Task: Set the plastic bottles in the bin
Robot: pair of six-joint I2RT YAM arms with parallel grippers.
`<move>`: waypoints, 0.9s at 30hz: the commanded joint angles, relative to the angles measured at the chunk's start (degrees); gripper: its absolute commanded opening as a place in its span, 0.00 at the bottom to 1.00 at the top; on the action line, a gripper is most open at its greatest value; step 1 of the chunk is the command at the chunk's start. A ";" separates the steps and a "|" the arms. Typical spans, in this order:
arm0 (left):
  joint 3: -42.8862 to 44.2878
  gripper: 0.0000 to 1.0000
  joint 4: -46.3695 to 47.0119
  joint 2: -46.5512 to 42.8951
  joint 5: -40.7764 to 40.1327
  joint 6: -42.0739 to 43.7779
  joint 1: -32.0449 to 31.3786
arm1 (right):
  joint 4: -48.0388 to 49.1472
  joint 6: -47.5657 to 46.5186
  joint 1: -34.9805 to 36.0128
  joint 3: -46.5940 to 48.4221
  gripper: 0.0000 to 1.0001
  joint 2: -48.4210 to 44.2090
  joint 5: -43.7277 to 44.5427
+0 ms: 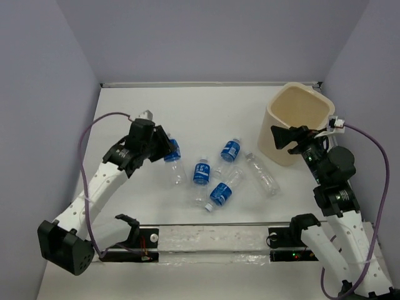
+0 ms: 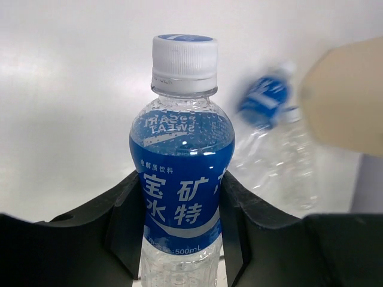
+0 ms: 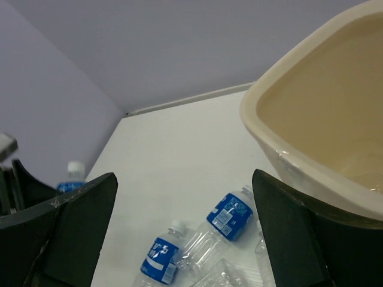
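a clear, crinkly plastic bottle (image 2: 182,179) with a ribbed white cap and a glossy blue wrap label is clamped at the label by the closed black fingers of the left gripper (image 1: 164,147), at the left of the smooth white table (image 1: 187,109). four more bottles are laid mid-table, three blue-labelled (image 1: 201,172) and one unlabelled (image 1: 262,175). the cream-beige plastic bin (image 3: 258,122), round-cornered with a rolled rim, is stood far right. the right gripper (image 1: 284,137) is spread wide, empty, just beside its left wall. bare table is seen beyond the bottles.
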 commanded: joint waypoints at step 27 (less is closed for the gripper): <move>62.84 0.36 56.19 45.31 -17.74 6.02 -27.10 | -26.95 4.32 -0.10 -13.04 0.67 -28.22 -20.47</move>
